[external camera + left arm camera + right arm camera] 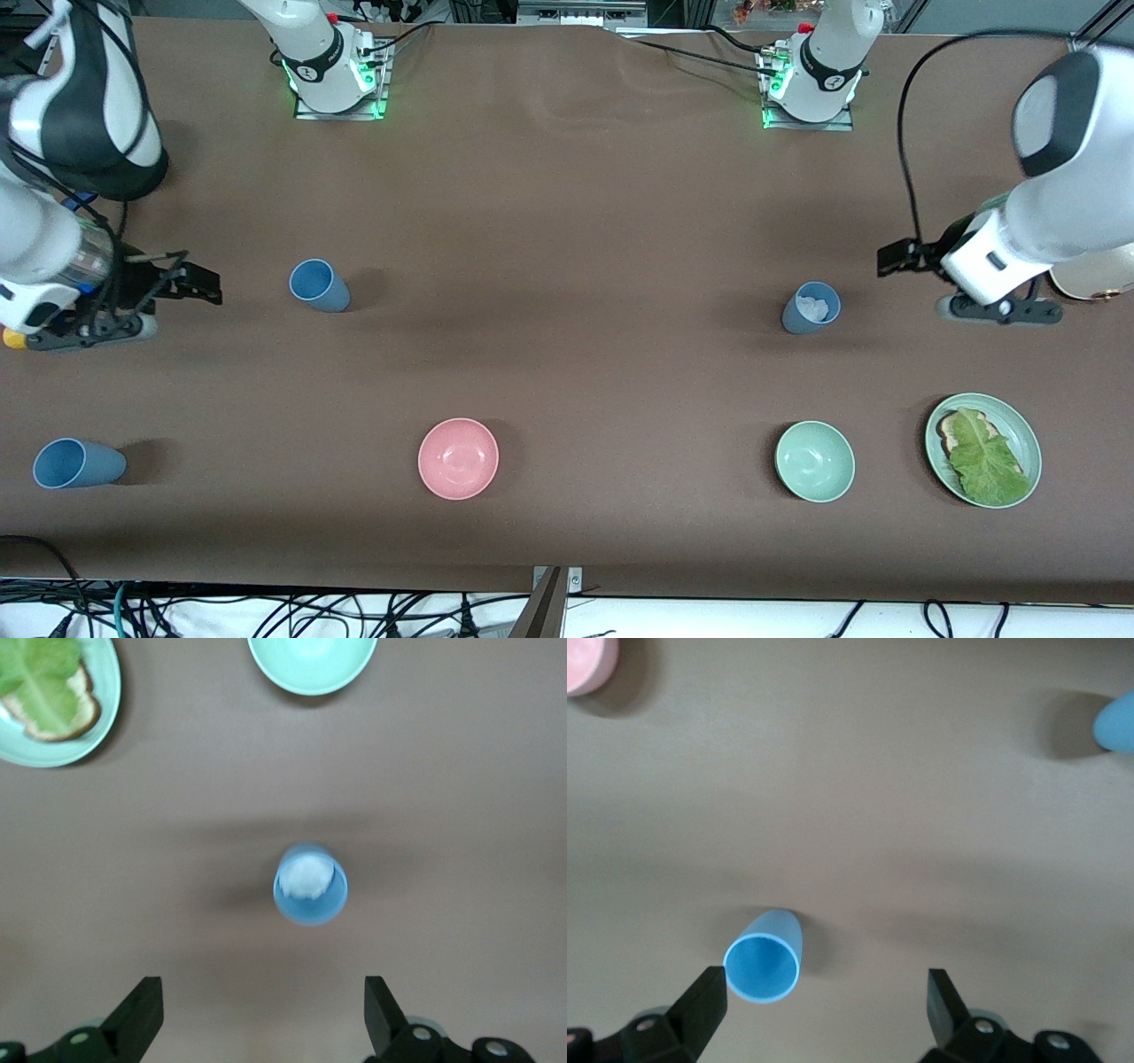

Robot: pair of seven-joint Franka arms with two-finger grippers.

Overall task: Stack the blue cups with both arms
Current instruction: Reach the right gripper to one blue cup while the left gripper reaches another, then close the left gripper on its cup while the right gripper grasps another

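Note:
Three blue cups stand apart on the brown table. One cup [319, 285] [764, 961] is toward the right arm's end. Another cup [78, 463] [1116, 722] is nearer the front camera at that end. A greyer cup [811, 307] [310, 884] with something white inside stands toward the left arm's end. My right gripper [89, 335] [828, 1014] hangs open over the table beside the first cup, holding nothing. My left gripper [1001, 310] [264, 1019] hangs open over the table beside the greyer cup, also holding nothing.
A pink bowl [458, 458] [585, 660] and a mint-green bowl [815, 461] [312, 660] sit nearer the front camera. A green plate [1028, 439] [102, 718] with bread and lettuce lies beside the mint bowl. A cream object [1094, 270] shows under the left arm.

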